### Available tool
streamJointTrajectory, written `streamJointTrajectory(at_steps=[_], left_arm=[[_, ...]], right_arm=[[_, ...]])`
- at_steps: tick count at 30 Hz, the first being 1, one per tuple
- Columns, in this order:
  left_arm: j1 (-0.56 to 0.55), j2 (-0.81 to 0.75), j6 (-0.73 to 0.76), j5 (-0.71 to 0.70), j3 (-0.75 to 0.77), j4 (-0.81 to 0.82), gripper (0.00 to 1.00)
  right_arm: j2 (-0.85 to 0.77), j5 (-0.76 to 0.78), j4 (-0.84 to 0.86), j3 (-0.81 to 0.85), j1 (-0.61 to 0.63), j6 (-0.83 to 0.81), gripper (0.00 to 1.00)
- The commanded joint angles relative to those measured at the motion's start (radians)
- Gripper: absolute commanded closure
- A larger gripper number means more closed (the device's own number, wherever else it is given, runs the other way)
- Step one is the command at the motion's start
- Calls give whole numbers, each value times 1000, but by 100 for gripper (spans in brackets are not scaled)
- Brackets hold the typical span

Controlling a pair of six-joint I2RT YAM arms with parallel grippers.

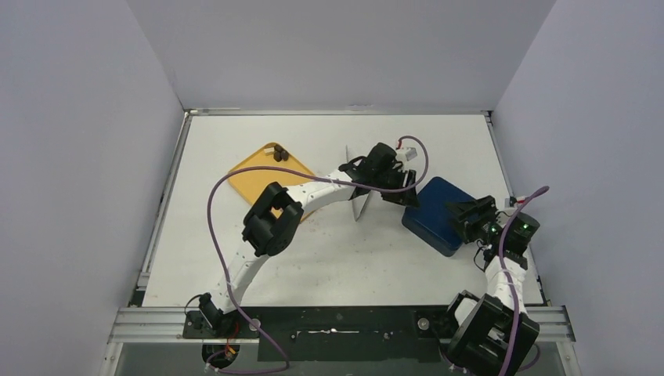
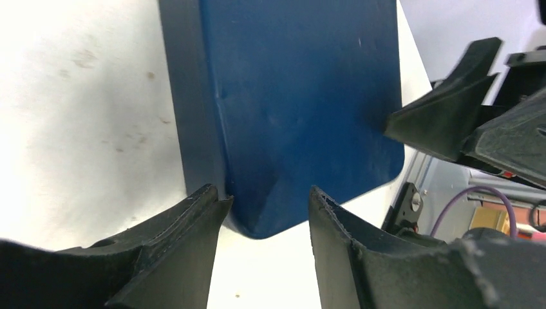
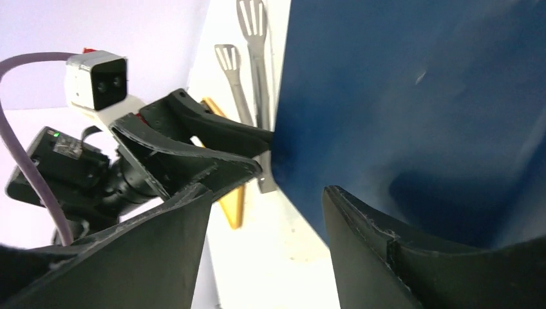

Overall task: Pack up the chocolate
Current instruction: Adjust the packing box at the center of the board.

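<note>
Both of your grippers are at the blue box point(image 1: 434, 211), and the chocolate point(image 1: 279, 153) is not there. The small pieces sit on the far corner of the yellow tray point(image 1: 258, 180), well apart from the box, on the left side of the table point(image 1: 337, 258).

Your left gripper point(image 2: 267, 199) has its jaws apart around one corner of the box, and one finger touches the side wall. I cannot tell if it really pinches. Your right gripper point(image 3: 267, 193) is open at the opposite edge of the box, with bare table visible inside its gap.

The box shows only its closed top, so what is inside stays hidden. I think it must be opened first.

The tongs point(image 1: 361, 205) lie between tray and box, just beside the left wrist, with their long axis running far to near. The left arm is nearer to both tongs and chocolate.
</note>
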Motion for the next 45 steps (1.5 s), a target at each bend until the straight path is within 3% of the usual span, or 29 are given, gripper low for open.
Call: streamJointTrajectory(at_steps=[1, 5, 9, 14, 20, 27, 38, 45], left_arm=[[-40, 5, -8, 57, 1, 16, 51], [-36, -34, 10, -12, 7, -46, 51], [-21, -68, 14, -78, 14, -50, 49], [-7, -39, 8, -80, 69, 13, 48], [-19, 59, -25, -27, 167, 52, 48], [-33, 157, -37, 7, 226, 55, 48], [-34, 137, -36, 16, 104, 94, 48], [-27, 93, 1, -6, 186, 1, 48]], right_arm=[[-39, -95, 198, -45, -5, 127, 36], [-76, 162, -234, 103, -21, -125, 26], [-104, 364, -363, 189, -30, -201, 20], [-75, 518, -396, 226, -36, -249, 13], [82, 434, -327, 212, -62, -267, 9], [156, 204, -138, 146, -64, -243, 20], [136, -31, 214, 19, -64, -23, 33], [103, 96, 23, 63, -69, -126, 31]])
